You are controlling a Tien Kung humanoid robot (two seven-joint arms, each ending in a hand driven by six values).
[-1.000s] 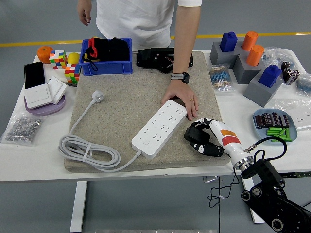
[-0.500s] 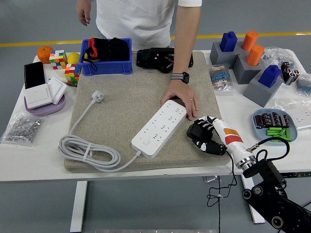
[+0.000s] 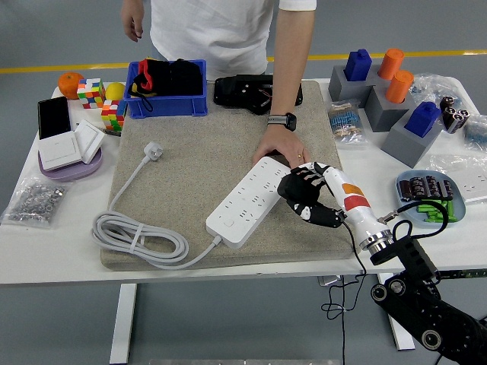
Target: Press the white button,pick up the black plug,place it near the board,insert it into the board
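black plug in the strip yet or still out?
Out. The black plug is in the right hand, at the power strip's right edge, not seated in a socket. The strip's sockets that show are empty.

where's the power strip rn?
Head view: white power strip lies diagonally mid-mat, person's hand on its far end, right robot hand at its right edge.

floor (image 3: 61, 30): grey, yellow line (image 3: 76, 68) | table (image 3: 46, 258): white, grey leg (image 3: 123, 323) | light: even

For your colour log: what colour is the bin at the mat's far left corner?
The bin is blue, holding black and red items; clearest in the head view.
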